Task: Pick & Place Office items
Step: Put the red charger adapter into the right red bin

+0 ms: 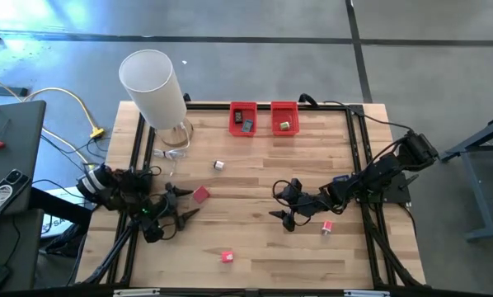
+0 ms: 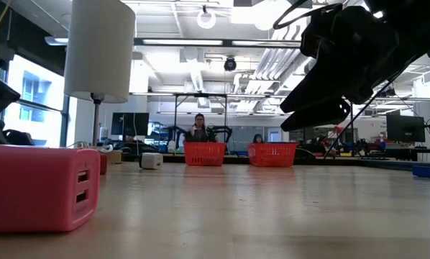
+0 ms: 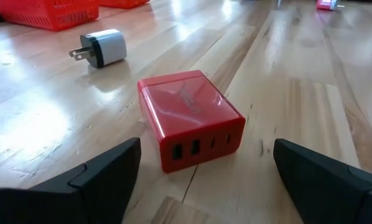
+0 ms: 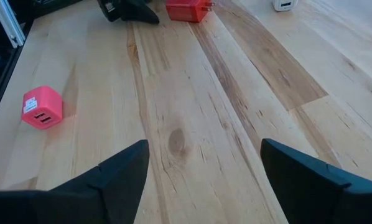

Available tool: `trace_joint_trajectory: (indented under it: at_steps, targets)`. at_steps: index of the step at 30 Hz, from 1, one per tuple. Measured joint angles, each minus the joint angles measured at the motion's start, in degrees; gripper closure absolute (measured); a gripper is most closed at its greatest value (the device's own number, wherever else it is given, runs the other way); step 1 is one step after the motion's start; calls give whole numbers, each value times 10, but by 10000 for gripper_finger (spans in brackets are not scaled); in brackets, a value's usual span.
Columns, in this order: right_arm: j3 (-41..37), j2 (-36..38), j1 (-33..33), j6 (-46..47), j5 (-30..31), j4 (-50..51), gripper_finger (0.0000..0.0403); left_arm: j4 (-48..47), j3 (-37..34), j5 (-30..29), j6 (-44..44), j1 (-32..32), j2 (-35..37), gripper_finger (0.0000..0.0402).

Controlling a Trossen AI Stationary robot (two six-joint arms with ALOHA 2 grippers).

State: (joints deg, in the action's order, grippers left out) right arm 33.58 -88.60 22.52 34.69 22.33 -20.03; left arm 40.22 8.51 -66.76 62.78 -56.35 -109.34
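Observation:
A red flat charger block (image 3: 192, 118) lies on the wooden table (image 1: 255, 247), a little ahead of my left gripper (image 1: 179, 204), which is open and empty; the block also shows in the high view (image 1: 200, 194). A white plug adapter (image 1: 219, 165) lies farther back. A pink cube (image 1: 227, 257) lies near the table's front edge, and another pink piece (image 1: 327, 227) lies beside my right arm. My right gripper (image 1: 281, 203) is open and empty, low over bare wood at mid-table, with the pink cube (image 4: 41, 107) off to one side.
Two red bins (image 1: 243, 118) (image 1: 284, 118) stand at the far edge, each with small pieces inside. A tall white cylinder (image 1: 152, 87) stands at the far left corner. Black rails run along the table's sides. A person shows in the room behind in the low view (image 2: 199, 128).

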Motion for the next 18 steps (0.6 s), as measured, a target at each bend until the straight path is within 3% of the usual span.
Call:
trace_joint_trajectory:
  at_steps: [18]
  targets:
    - [0, 0, 0, 0, 0, -4, 105, 51, 1, 24, -50, 13, -2, 44]
